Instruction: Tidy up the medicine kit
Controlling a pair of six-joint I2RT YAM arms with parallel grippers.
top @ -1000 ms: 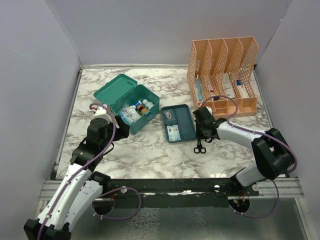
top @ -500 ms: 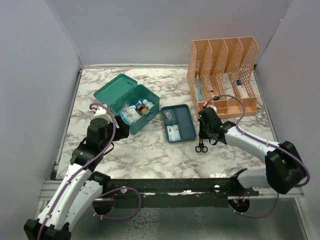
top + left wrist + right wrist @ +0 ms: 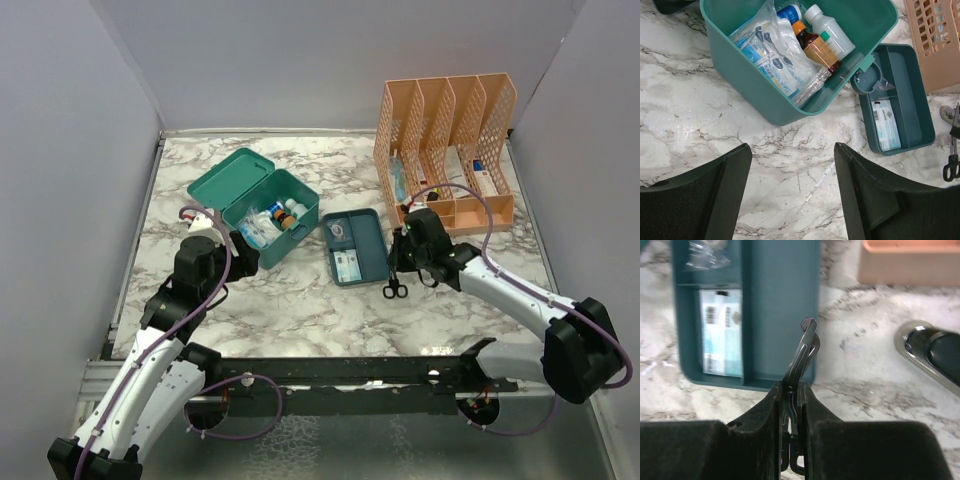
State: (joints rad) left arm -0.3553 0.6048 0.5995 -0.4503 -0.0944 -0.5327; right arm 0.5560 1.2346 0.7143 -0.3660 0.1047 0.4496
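The bench [image 3: 300, 310] is glossy white marble-look w/ grey veins. The medicine kit [image 3: 262, 205] is a smooth teal plastic box, rect. w/ rounded corners, its hinged lid thrown back. It sits upper left of centre in the top view. Its matching tray [image 3: 357, 246], flat and split by thin dividers, lies on the bench close beside the kit, toward frame centre.

The left claw [image 3: 792, 165] has two broad matte black fingers spread wide, w/ only bare marble btwn them. The kit lies just beyond the fingertips, filling the top of that wrist view.

The right claw [image 3: 791, 390] is pressed together on thin black scissors [image 3: 802, 347], pinching the slim metal shank. In the top view the finger loops point toward the lower edge of the frame. We can't tell if the scissors touch the bench. The tray sits just beyond this claw, in the upper left of its wrist view. The kit itself is further left, apart from this claw.

Contents:
- **Kit:** a clear bag of blue-and-white sachets [image 3: 775, 60], a brown bottle [image 3: 815, 47] w/ orange cap, and a white bottle [image 3: 830, 30].
- **Tray:** a white-and-blue printed packet [image 3: 885, 125] in one long compartment, and a small crinkled clear bag [image 3: 875, 82] in the corner pocket.
- **Peach lattice file rack [image 3: 445, 150]:** upper right of the top view, four slots w/ flat cartons standing in them.

A shiny silver-rimmed dark thing [image 3: 930, 352] lies on the marble at the right of the right wrist view; we can't tell what it is.
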